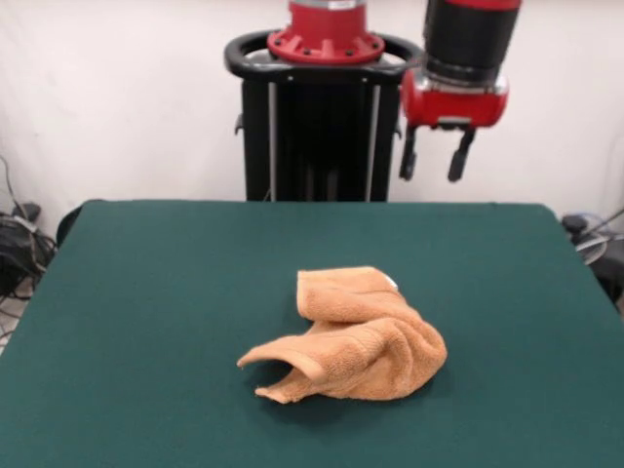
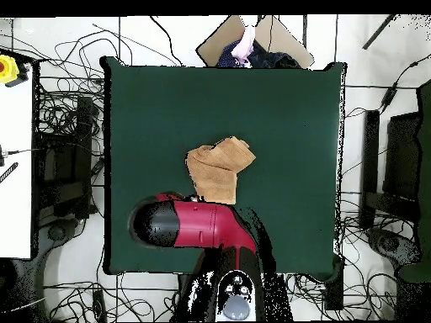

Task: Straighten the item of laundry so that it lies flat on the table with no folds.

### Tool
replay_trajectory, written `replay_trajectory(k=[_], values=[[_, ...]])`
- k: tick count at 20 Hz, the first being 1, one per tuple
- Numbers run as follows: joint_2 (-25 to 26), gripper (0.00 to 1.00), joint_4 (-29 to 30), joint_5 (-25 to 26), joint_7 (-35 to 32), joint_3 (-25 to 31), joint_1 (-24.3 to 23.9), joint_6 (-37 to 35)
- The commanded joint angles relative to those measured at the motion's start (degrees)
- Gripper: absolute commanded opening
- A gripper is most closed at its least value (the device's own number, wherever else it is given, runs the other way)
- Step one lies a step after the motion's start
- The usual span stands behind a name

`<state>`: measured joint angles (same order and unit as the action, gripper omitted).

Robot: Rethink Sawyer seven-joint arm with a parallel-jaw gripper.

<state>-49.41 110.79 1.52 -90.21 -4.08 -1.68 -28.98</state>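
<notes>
The orange-tan towel (image 1: 346, 336) lies crumpled and folded over itself near the middle of the dark green table (image 1: 146, 292). One flap stands up and curls at its front left. In the overhead view the towel (image 2: 217, 168) is a bunched lump on the table (image 2: 286, 126), just beyond the red arm (image 2: 198, 225). My gripper (image 1: 434, 156) hangs high above the table's far edge, right of the pedestal. It is open and empty, well apart from the towel. In the overhead view the arm hides the gripper.
The black pedestal (image 1: 322, 127) stands behind the table's far edge. Cables and equipment lie on the floor around the table (image 2: 67, 151). A cardboard box with cloths in it partly shows at the table's top edge in the overhead view.
</notes>
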Motion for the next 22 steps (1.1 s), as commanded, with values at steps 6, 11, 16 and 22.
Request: replay_trajectory(k=[6,11,16,22], values=[[11.4,1.00,-10.6,-4.3,-18.1,-4.5,0.5,1.5],[13.6,1.00,-12.4,-5.5,-17.0,-4.3,-0.5,2.8],[13.5,1.00,-9.0,-6.5,-17.3,-3.4,-0.8,7.2],[14.3,1.00,-6.9,-7.4,-17.1,-3.1,-1.1,11.4]])
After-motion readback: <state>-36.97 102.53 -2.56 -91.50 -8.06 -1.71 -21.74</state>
